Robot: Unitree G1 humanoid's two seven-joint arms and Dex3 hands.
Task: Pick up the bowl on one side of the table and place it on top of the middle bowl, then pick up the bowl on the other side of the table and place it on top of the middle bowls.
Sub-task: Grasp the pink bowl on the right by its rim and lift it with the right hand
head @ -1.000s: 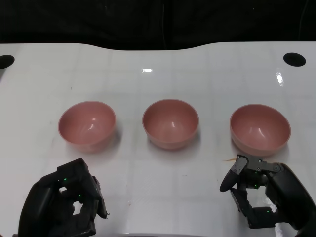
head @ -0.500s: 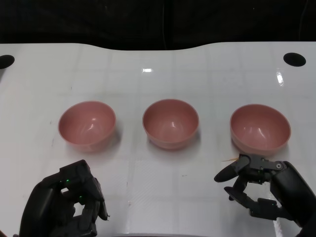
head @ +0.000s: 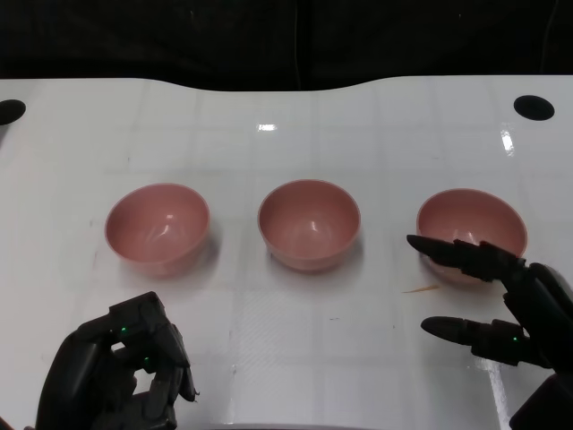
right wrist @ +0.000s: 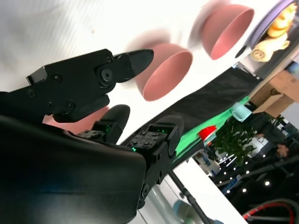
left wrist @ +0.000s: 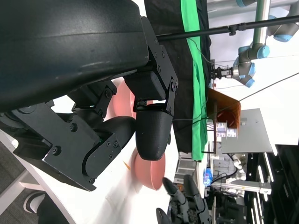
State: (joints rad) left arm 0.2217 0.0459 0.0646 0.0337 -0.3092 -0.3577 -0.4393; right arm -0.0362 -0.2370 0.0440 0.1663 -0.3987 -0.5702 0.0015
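Three round pink bowls stand in a row across the glossy white table (head: 286,125), each upright and well apart from its neighbours: the left pink bowl (head: 158,225), the middle pink bowl (head: 310,223) and the right pink bowl (head: 472,232). None is stacked on another.

The right hand (head: 501,300) sits at the near right of the table with its black fingers (head: 457,253) spread wide and holding nothing. The upper fingers reach over the near rim of the right pink bowl (whether they touch the rim cannot be told from the head view), while a lower finger points leftward above the bare table in front of that bowl. A thin, pale orange sliver (head: 419,289) lies on the table between the two sets of fingers.

The left hand (head: 121,376) rests at the near left, in front of the left pink bowl and apart from it, with its fingers curled inward on nothing.

Two dark round holes (head: 534,107) mark the far corners of the table, and a black backdrop runs behind its far edge.
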